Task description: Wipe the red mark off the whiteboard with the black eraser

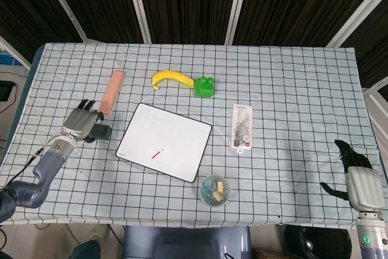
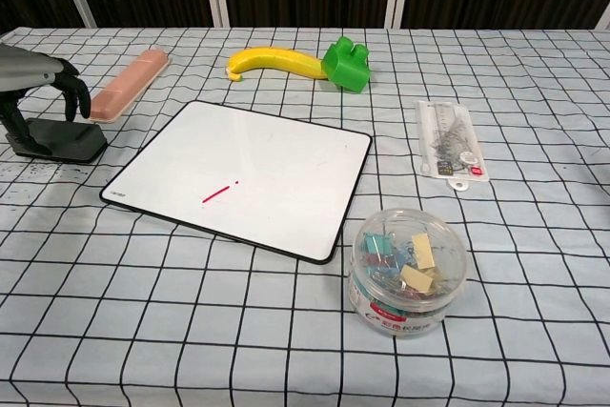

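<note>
The whiteboard lies flat left of the table's middle, with a short red mark near its front edge. The black eraser rests on the cloth just left of the board. My left hand arches over the eraser, thumb down at its near left end, fingers curled down over its far side. The frames do not show whether they touch it. My right hand hangs above the table's front right corner, fingers apart, holding nothing; only the head view shows it.
A pink case lies behind the eraser. A banana and a green block sit behind the board. A packaged ruler lies to its right, a tub of clips in front.
</note>
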{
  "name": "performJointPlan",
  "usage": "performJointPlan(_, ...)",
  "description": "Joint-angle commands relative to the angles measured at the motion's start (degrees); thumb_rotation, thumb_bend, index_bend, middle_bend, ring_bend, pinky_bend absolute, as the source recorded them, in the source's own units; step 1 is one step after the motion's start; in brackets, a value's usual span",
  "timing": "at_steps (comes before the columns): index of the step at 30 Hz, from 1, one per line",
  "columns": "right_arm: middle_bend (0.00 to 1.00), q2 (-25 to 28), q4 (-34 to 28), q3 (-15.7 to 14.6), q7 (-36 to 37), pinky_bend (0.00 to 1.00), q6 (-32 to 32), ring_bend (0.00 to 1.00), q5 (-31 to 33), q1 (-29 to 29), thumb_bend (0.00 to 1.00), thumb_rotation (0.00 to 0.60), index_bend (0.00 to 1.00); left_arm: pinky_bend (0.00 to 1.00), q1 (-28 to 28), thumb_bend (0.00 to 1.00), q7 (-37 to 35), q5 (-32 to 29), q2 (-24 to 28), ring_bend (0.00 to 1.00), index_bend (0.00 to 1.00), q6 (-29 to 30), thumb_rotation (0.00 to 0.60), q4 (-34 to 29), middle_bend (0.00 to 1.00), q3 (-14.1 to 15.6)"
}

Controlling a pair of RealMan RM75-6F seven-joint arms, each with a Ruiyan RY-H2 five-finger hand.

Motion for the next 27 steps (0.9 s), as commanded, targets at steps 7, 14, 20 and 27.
performJointPlan(7, 0.12, 0.03, -0.08, 0.04, -0.08, 0.22, -0.09, 0.22, 0.17, 0.02, 0.06, 0.600, 0.10, 0.01, -0.21, 0.15, -1.13, 0.69, -0.29, 0.05, 0.41, -0.31, 0.600, 0.84, 0.44, 0.69)
performJointPlan(14, 0.12, 0.07, -0.17, 0.02, 0.01, 0.22, -0.09, 0.22, 0.20, -0.01, 0.06, 0.600, 0.10, 0.01, -0.37, 0.18, -0.68, 0.28, -0.27, 0.06, 0.44, -0.20, 0.600, 1.26, 0.47, 0.88)
performJointPlan(20, 0.12, 0.05, -0.20, -0.01, 0.04, 0.22, -0.07, 0.22, 0.09, 0.00, 0.06, 0.600, 0.10, 0.01, -0.40, 0.21, -0.68, 0.06, 1.32, 0.06, 0.44, 0.70, 0.600, -0.96, 0.46, 0.50)
performJointPlan(27, 0.12, 0.08, -0.28, 0.00, 0.13, 0.22, 0.05, 0.22, 0.12, -0.07, 0.06, 0.600, 0.10, 0.01, -0.67, 0.21, 0.28, 1.45, 5.98, 0.06, 0.44, 3.55, 0.600, -8.61, 0.46, -0.55)
